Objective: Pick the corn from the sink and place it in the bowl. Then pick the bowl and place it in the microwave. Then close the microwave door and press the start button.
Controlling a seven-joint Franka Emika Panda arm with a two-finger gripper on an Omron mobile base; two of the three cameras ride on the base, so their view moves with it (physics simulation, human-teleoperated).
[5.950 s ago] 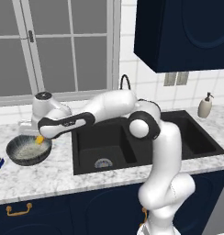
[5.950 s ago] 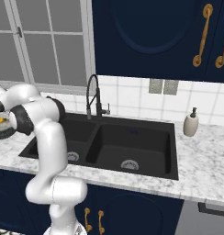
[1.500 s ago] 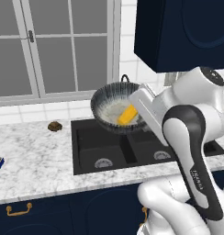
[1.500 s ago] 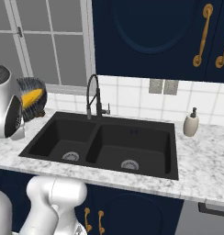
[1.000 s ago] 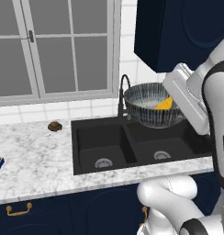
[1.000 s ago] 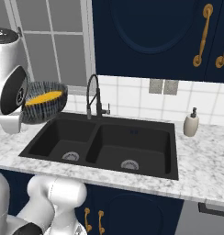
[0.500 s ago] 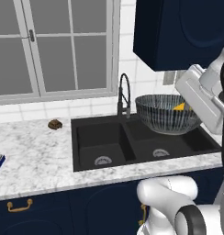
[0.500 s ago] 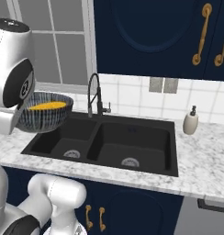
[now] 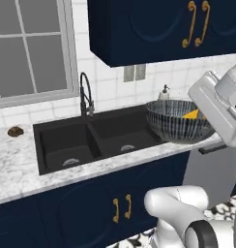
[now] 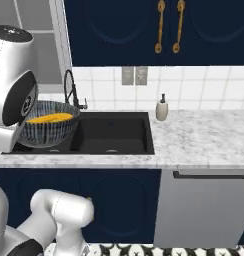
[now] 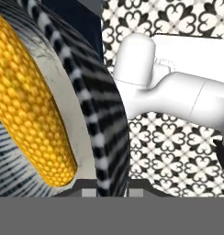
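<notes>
The wide round bowl with a dark blue-grey, finely striped outside and a pale speckled inside (image 9: 177,121) hangs in the air, clear of the white-and-grey marbled tabletop (image 9: 13,167), carried by the white arm. In the left base view it floats just past the right end of the matte black double-basin sink (image 9: 91,140), over the tabletop's front edge; in the right base view the same bowl (image 10: 48,130) shows in front of the sink's left basin (image 10: 111,131), beside the arm's big white joint. The yellow-orange kernelled corn cob (image 11: 29,110) lies inside the bowl against its pale inner wall; from the left base view only a yellow tip (image 9: 192,115) peeks above the rim, and from the right base view it shows as a long yellow strip (image 10: 50,118) low in the bowl. In the hand view the striped rim of the bowl runs right down to the bottom middle, where the jaws sit narrowly closed, clenched on that rim. A black arched faucet (image 9: 85,97) stands behind the sink, a small pale soap dispenser (image 10: 162,108) stands on the tabletop just right of the sink, and a small brown lump (image 9: 15,131) rests on the tabletop left of the sink. Dark navy cupboards with gold handles (image 10: 168,27) hang above the sink.
</notes>
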